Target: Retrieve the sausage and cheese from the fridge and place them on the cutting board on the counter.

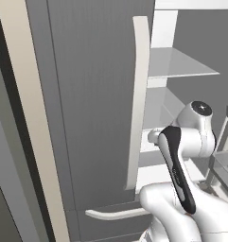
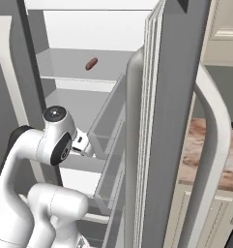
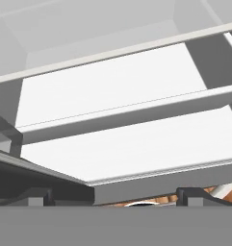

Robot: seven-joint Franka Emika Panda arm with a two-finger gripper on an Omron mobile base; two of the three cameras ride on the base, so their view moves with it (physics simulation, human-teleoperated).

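I've got the two-finger gripper [image 3: 115, 194] spread wide and empty in front of the tall dark grey fridge [image 1: 96, 94], facing its pale shelves, so I should lift toward the short reddish-brown sausage [image 2: 91, 64] near the upper shelf's middle, clearing the shelf lip.

Arm [image 1: 191, 142]: glossy white rounded shells w/ fat cylindrical links, smooth curved housings. Long black strip [image 1: 178, 170] runs down one link in left base view. Joint caps are dark discs w/ small pale centre mark [image 2: 55, 114]; black inset on elbow side [image 2: 61, 147]. Two small dark finger tips [image 3: 194, 194], blocky.
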